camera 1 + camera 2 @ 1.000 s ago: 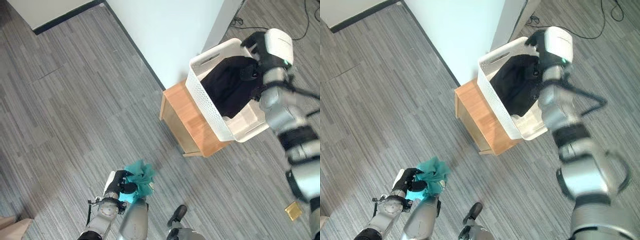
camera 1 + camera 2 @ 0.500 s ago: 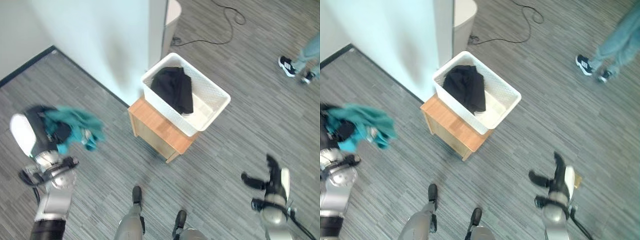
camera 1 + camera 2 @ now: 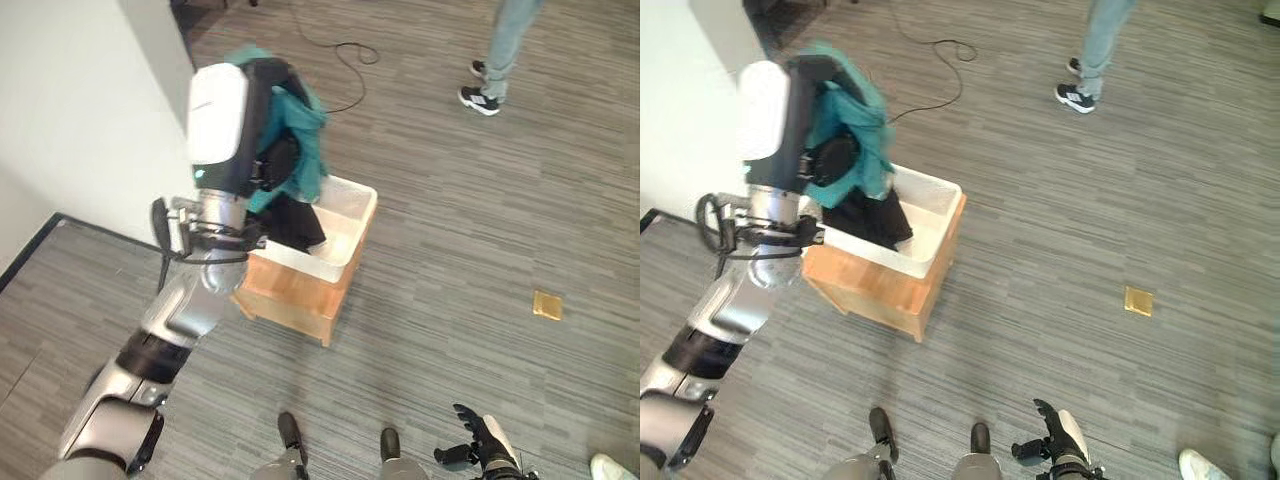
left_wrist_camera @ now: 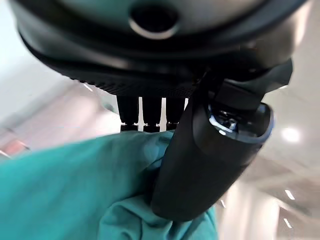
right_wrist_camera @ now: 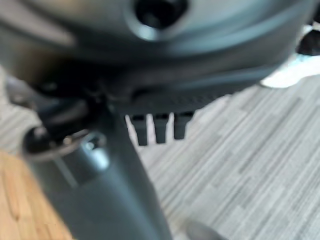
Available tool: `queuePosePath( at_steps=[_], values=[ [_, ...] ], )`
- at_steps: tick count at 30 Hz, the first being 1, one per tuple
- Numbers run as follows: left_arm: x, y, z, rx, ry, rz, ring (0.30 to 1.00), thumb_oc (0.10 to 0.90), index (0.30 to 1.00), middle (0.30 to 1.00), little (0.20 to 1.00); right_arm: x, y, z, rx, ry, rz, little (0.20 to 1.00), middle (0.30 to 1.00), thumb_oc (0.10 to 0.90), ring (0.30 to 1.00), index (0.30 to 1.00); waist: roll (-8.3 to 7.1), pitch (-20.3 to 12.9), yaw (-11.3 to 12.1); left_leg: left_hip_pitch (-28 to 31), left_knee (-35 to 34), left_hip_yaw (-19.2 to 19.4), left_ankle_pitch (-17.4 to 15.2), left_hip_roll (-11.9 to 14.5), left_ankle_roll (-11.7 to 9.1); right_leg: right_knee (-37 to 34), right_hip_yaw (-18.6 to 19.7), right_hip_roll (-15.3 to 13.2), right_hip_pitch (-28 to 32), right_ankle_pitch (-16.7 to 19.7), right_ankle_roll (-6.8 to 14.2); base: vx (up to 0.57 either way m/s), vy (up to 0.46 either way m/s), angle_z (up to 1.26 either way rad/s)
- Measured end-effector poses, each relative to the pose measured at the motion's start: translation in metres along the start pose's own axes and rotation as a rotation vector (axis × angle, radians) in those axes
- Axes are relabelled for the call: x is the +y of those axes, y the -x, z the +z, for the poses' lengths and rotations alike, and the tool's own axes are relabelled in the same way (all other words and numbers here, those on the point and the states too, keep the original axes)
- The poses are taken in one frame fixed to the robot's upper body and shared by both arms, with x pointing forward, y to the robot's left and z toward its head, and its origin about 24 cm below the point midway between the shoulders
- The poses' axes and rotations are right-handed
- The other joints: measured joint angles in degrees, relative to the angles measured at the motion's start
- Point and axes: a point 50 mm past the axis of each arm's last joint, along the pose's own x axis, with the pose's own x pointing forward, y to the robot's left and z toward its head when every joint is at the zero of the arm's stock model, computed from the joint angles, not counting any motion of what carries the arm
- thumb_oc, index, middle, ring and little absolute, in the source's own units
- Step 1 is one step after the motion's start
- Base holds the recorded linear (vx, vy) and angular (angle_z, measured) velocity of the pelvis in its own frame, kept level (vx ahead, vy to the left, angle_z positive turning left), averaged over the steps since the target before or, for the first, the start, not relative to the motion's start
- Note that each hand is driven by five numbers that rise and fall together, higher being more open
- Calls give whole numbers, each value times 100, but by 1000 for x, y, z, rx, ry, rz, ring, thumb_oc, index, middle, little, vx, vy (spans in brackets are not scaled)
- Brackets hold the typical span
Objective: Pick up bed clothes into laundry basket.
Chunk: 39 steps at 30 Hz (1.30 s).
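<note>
Having risen, left hand [image 3: 272,160] above basket [image 3: 350,240]

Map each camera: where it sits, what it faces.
Left eye: head, looking down; left hand holds teal cloth over basket.
Right eye: beside it, same scene; right hand low by the floor, a person beyond.
Left wrist: along the hand; thumb and fingers on the cloth.
Right wrist: along the right hand; fingers straight over floor.
Shared: cloth in both eyes and left wrist.
</note>
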Motion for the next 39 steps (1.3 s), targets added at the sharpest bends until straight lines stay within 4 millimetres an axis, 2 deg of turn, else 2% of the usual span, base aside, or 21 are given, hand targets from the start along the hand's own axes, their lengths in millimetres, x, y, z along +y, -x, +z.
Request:
queuePosePath(
  at_steps=[6, 11, 14, 20, 25, 28, 32, 35, 39],
  values=[
    [-23, -12, -23, 12, -258, -156, 300, 400, 300, 300, 300, -3, -5, 5, -9, 14, -9, 900, 900, 800, 900, 900, -14, -4, -269, 43, -1, 114, -10, 54, -11, 1, 121, 22, -45, 11, -13, 11, 7, -12],
    [-28, -26, -39, 9, -444, -238, 300, 400, 300, 300, 300, -4, -7, 2, -1, 15, -14, 900, 900, 800, 900, 900, -93, -15, -311, 26, -2, 268, -25, 88, -29, 0, 278, 31, -166, 48, -10, 0, 1, -16],
    [-20, -34, -47, 28, -503, -235, 300, 400, 300, 300, 300, -2, -8, -2, 22, 29, -18, 900, 900, 800, 900, 900, -164, -45, -436, -64, -2, 270, -26, 98, -30, 0, 278, 42, -260, 70, -14, 2, -3, -2],
    [-12, -49, -44, -4, -584, -215, 300, 400, 300, 300, 300, 3, -6, -18, 95, 46, 2, 900, 900, 800, 900, 900, -287, -62, -436, -156, -2, 307, -26, 100, -29, 0, 289, 38, -367, 84, -16, 3, 0, -2],
    [-13, -55, -40, -103, -716, -248, 300, 400, 300, 300, 300, 0, -11, -9, 67, 21, -12, 900, 900, 800, 900, 900, -308, -68, -439, -224, -1, 317, -26, 102, -29, 1, 287, 41, -442, 98, -15, 7, 13, -1],
    [-8, -57, -50, -103, -808, -271, 300, 400, 300, 300, 300, -2, -17, 1, 43, 23, -16, 900, 900, 800, 900, 900, -326, -74, -449, -265, -2, 392, -27, 113, -29, 1, 357, 42, -527, 118, -18, 19, 26, -12],
    [-1, -61, -53, -125, -876, -273, 300, 400, 300, 300, 300, -3, -18, -2, 51, 19, -19, 900, 900, 800, 900, 900, -357, -66, -446, -341, -1, 437, -33, 121, -22, 2, 411, 48, -637, 152, -15, 9, 37, -9],
    [11, -66, -59, -109, -926, -265, 300, 400, 300, 300, 300, -4, -20, -1, 55, 11, -20, 900, 900, 800, 900, 900, -466, -73, -452, -344, -1, 556, -52, 122, 2, 2, 423, 33, -711, 204, -3, 21, 42, -17],
    [22, -77, -62, -94, -974, -251, 300, 400, 300, 300, 300, -1, -18, -9, 95, -4, -11, 900, 900, 800, 900, 900, -591, -103, -485, -343, -1, 570, -76, 117, 3, 2, 412, 24, -720, 211, -4, 19, 21, -2]
  ],
)
